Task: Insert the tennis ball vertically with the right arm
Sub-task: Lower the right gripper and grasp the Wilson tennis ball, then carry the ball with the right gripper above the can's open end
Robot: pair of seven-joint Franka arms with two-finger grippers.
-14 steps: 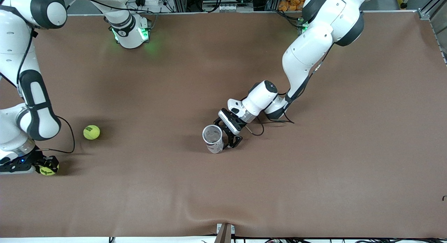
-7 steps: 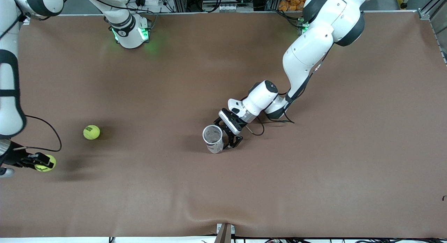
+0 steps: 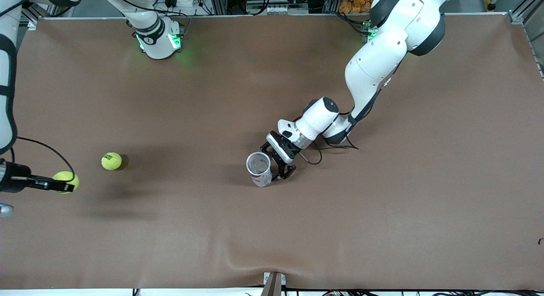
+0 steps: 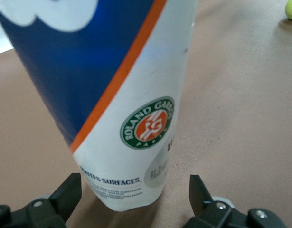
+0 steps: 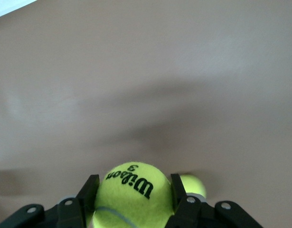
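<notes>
White, black-banded right arm drops down the table's right-arm end; right gripper hangs over the brown table, fingers clamped on a ball printed "Wilson 3". A second ball lies on the table at about 2 o'clock from it. Left arm reaches low to mid-table, left gripper spread wide astride an upright tube without touching; its label reads "Roland Garros". Through the open top, nothing I can make out inside.

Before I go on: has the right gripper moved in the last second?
Yes. The right gripper, shut on a tennis ball, has risen and drawn closer to the loose tennis ball resting on the table.
</notes>
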